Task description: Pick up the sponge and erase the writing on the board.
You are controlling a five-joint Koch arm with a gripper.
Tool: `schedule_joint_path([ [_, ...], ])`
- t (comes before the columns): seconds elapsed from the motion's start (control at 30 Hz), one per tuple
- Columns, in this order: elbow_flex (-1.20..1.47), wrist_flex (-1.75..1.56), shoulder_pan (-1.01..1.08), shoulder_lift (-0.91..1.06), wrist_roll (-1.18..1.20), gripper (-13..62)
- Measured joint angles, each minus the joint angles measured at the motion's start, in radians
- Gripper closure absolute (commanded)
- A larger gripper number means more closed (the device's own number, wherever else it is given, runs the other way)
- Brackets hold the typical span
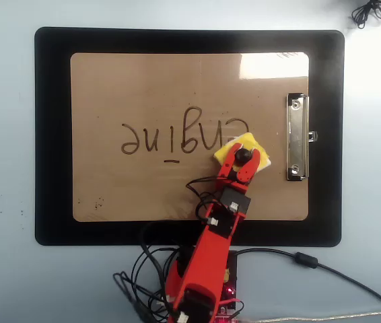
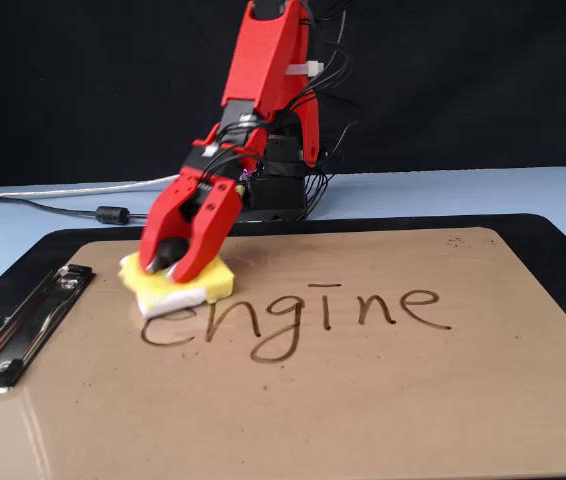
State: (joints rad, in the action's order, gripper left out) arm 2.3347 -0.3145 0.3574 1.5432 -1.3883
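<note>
Red pincer (image 2: 168,268), yellow white-edged sponge (image 2: 178,288), dark brown writing (image 2: 303,315), tan board (image 2: 363,400), black mat (image 1: 52,134).

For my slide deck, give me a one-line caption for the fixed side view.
Red arm's pincer presses the yellow sponge onto the first letter of "engine" on the brown board.

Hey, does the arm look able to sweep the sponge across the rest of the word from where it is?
Probably yes: the sponge sits at the first letter of the writing, and nothing lies on the board along the word.
</note>
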Motion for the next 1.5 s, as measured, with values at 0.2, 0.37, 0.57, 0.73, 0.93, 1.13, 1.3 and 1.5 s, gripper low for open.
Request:
schedule_joint_path([
  [0.2, -0.249, -0.057, -0.052, -0.250, -0.054, 57.4],
  [0.37, 0.138, -0.132, 0.020, -0.005, -0.089, 57.3],
  [0.57, -0.081, -0.345, 0.005, -0.301, -0.114, 57.3],
  [0.73, -0.488, -0.377, -0.057, -0.606, -0.117, 57.3],
  [0.93, -0.086, -0.385, 0.002, -0.333, -0.117, 57.4],
  [1.13, 0.173, -0.364, 0.071, -0.115, -0.118, 57.3],
  [1.3, -0.133, -0.373, 0.052, -0.364, -0.118, 57.4],
  [1.5, -0.202, -0.376, -0.052, -0.454, -0.144, 57.4],
])
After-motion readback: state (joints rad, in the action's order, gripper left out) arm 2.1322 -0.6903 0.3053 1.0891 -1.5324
